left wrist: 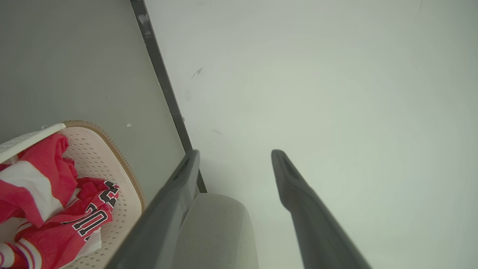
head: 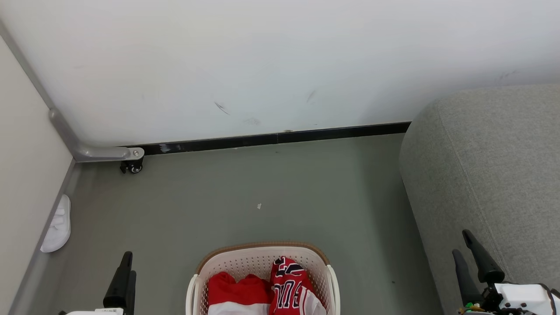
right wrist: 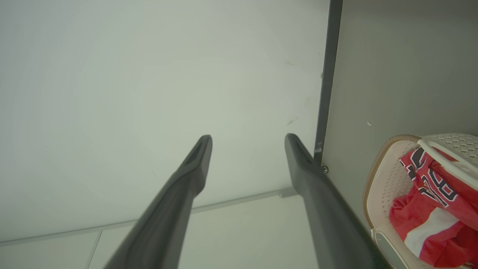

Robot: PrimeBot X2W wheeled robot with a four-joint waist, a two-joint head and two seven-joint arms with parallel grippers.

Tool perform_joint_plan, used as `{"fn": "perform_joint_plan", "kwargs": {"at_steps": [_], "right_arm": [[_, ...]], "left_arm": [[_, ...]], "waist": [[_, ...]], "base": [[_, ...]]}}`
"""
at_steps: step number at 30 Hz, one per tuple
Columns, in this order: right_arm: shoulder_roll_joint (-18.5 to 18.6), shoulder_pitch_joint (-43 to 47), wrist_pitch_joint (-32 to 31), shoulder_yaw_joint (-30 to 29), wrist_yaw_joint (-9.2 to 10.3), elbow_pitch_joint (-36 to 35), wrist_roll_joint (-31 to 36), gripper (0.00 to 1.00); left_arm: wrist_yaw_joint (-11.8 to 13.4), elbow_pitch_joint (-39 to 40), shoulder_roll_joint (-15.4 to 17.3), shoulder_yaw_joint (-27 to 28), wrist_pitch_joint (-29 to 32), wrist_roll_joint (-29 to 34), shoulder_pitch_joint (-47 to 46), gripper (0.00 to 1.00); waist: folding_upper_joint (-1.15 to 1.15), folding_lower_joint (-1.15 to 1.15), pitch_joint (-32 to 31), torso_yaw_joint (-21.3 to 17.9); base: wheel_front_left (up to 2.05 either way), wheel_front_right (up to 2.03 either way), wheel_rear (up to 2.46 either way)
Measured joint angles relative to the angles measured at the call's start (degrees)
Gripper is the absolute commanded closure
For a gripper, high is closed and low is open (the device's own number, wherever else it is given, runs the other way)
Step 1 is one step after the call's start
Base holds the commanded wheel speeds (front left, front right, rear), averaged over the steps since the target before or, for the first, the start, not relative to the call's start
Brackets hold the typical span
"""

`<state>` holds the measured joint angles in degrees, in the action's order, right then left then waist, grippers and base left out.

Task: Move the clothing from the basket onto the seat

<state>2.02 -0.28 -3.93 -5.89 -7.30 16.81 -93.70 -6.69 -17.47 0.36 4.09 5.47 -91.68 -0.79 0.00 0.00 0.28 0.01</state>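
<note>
the jersey point(head: 292, 280) and shorts point(head: 238, 291) lie crumpled in the basket point(head: 262, 247) on the floor point(head: 262, 183), the seat point(head: 490, 175) off to its right. they look light, limp, likely to trail; pinch a raised fold. left gripper point(left wrist: 235, 154) and right gripper point(right wrist: 248, 137) gape wide, empty.

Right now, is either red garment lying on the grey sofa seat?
No: the red jersey and the striped shorts lie in the laundry basket, apart from the sofa seat.
</note>
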Motion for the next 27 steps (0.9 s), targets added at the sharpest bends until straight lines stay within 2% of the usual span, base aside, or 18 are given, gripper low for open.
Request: {"fn": "perform_joint_plan", "kwargs": {"at_steps": [10, 27], "right_arm": [[0.01, -0.17, 1.07, 1.15, 0.00, -1.91, 0.47, 0.00], [1.81, -1.47, 5.30, 4.82, 0.00, -3.86, 8.35, 0.00]], "left_arm": [[0.00, 1.67, 0.09, -0.81, -1.79, 1.20, -0.09, 0.00], [-0.01, 3.55, 1.90, -3.15, -5.92, 7.31, -1.11, 0.00]], "waist": [[0.00, 0.07, 0.00, 0.07], [0.00, 0.91, -0.47, 0.19]], "base": [[0.00, 0.00, 0.00], [0.00, 0.00, 0.00]]}}
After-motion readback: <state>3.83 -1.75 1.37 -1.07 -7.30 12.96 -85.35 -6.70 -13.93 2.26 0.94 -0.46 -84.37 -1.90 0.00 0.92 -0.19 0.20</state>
